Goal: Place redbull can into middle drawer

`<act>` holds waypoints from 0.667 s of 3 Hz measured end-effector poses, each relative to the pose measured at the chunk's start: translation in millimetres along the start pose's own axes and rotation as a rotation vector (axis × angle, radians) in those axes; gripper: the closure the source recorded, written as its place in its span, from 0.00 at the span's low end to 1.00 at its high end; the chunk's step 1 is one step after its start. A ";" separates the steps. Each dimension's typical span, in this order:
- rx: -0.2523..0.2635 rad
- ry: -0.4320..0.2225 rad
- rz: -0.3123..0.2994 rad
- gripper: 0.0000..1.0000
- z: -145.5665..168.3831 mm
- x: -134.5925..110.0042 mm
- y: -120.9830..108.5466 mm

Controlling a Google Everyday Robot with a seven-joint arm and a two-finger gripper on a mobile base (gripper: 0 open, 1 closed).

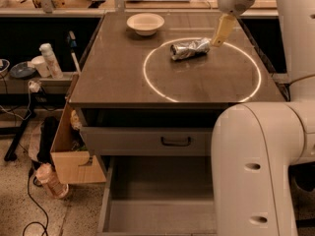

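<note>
At the far left, a white spray bottle (pixel 49 60) and a pale cup (pixel 38 66) stand on a low shelf beside the table (pixel 113 77). Below them an open cardboard box (pixel 69 154) leans against the cabinet, with a plastic bottle (pixel 49 181) on the floor just beside it. A white bowl (pixel 145 23) sits near the tabletop's back edge, outside the glowing white ring (pixel 144 73) marked on the surface. Under the tabletop is a grey drawer front with a black handle (pixel 147 141), and beneath that the middle drawer (pixel 162 195) is pulled out, its flat floor bare. The redbull can (pixel 189 49) lies on its side on the tabletop, inside the ring near its upper edge, well apart from the drawer. The gripper (pixel 217 42) hangs tilted at the can's right end, its tan tip still well above the tabletop and not touching the can. Whether the gripper is open or closed cannot be told from this angle, and it seems to hold nothing. The robot's pale arm housing (pixel 256 171) fills the lower right.
</note>
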State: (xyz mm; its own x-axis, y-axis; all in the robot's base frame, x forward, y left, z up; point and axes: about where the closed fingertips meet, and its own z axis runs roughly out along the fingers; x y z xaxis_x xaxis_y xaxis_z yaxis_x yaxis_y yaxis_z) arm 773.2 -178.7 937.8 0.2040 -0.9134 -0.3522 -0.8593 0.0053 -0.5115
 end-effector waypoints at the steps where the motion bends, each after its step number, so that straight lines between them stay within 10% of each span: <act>1: -0.055 0.000 0.005 0.00 11.4 -0.3 12.0; 2: -0.056 -0.005 0.003 0.00 14.9 -1.8 11.4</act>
State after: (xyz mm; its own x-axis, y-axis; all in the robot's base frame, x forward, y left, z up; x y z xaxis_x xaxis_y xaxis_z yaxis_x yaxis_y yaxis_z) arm 770.0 -171.0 921.0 0.2042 -0.9112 -0.3577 -0.8845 -0.0151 -0.4663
